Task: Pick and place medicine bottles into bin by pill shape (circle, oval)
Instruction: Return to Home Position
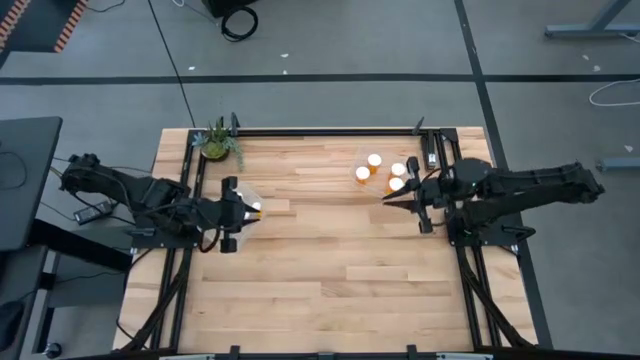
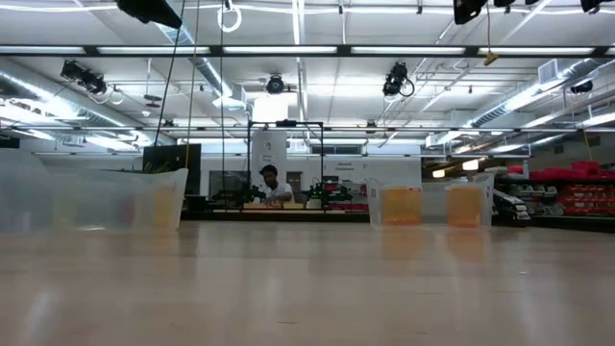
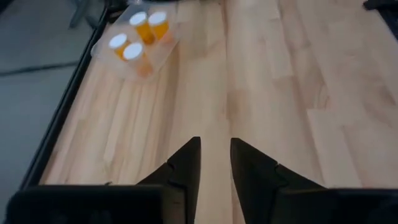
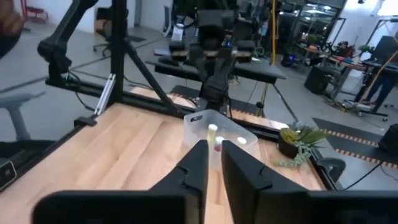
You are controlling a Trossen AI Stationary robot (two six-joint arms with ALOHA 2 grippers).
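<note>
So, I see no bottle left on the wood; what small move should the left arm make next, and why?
Probably draw the left gripper back from the left bin toward its rest pose. The table shows no loose bottles: four orange bottles sit in the right bin, small bottles in the left, and the right gripper waits at its side.

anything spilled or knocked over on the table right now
Nothing stands out. Four orange bottles stand upright in the right bin, small bottles in the left bin, none loose on the table. The left gripper and right gripper sit empty by their bins.
</note>
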